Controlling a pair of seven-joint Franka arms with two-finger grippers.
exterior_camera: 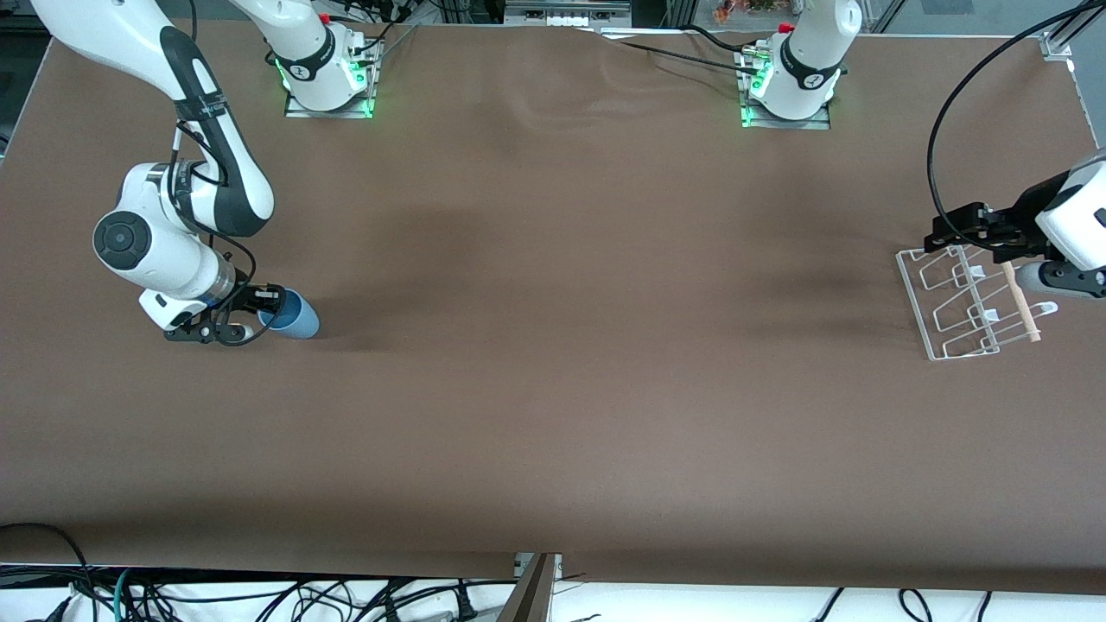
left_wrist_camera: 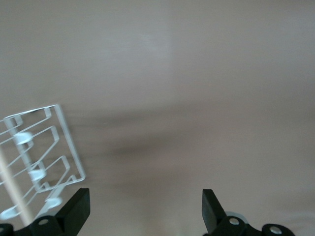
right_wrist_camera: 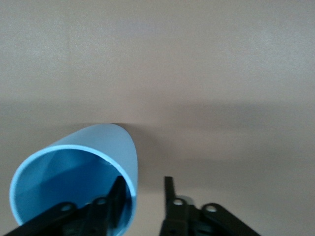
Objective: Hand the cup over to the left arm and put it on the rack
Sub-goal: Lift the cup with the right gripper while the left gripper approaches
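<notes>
A brown, matte tabletop (exterior_camera: 553, 363) fills the front view, with cables trailing along the edge nearest the front camera and the two arm bases bolted along the 12 o'clock edge.

The small light-blue plastic cup (exterior_camera: 294, 314), handleless and slightly tapered, stands upright at about 9 o'clock on the tabletop, toward the right arm's end. Its open mouth faces the right gripper (exterior_camera: 263, 313), which is down at the cup's rim. In the right wrist view the cup (right_wrist_camera: 78, 172) shows its hollow inside, and the right gripper (right_wrist_camera: 143, 194) straddles the rim wall: one finger sits inside the mouth and the other outside it. The jaws are narrowly parted around that wall, and a thin gap shows beside the outer finger, so they have not closed on it.

The small white wire rack (exterior_camera: 968, 302), with looped prongs and a light wooden dowel bar (exterior_camera: 1021, 304) along one side, sits at about 3 o'clock, toward the left arm's end, well apart from the cup. The left gripper (exterior_camera: 946, 235) is moving over the rack's 12 o'clock corner. In the left wrist view the left gripper (left_wrist_camera: 145, 206) has its jaws spread wide with nothing between them, and the rack (left_wrist_camera: 42, 162) lies just beside one finger.
</notes>
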